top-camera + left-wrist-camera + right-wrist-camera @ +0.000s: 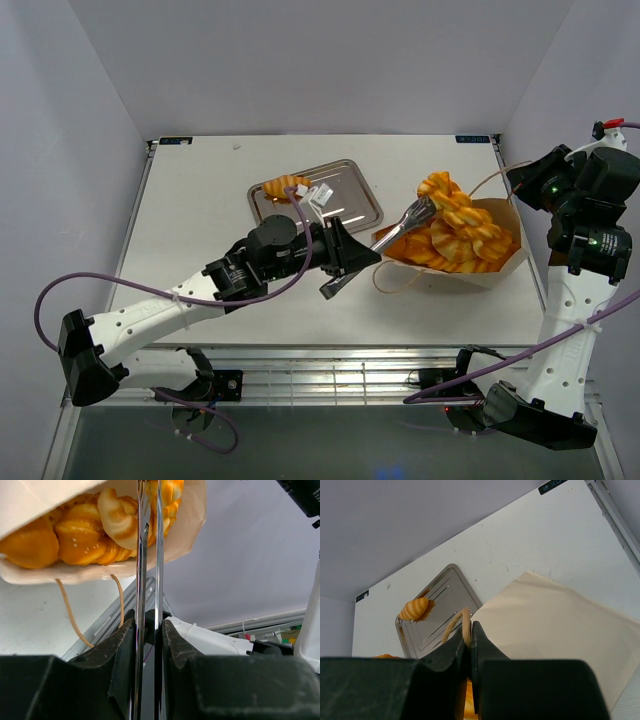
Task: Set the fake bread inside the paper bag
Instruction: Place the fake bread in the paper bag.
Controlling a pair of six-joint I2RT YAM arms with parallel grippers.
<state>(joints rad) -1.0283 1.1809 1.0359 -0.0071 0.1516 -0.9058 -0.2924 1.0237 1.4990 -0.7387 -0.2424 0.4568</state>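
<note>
The paper bag [503,266] stands upright at the right, its mouth facing up and packed with golden fake bread [460,240]. My left gripper [350,262] is shut on the metal tongs [405,222]. The tongs' tips reach a twisted pastry [440,192] at the bag's mouth. In the left wrist view the tongs [150,555] run up between my fingers to the pastries [80,535] in the bag [190,535]. My right gripper [522,180] is shut on the bag's string handle [457,622]. One small roll [284,186] lies on the tray.
The silver tray [350,195] sits behind the left gripper, also in the right wrist view [445,610] with the roll [414,609] on it. The bag's other string handle [385,285] hangs loose from the rim. Walls close in on three sides.
</note>
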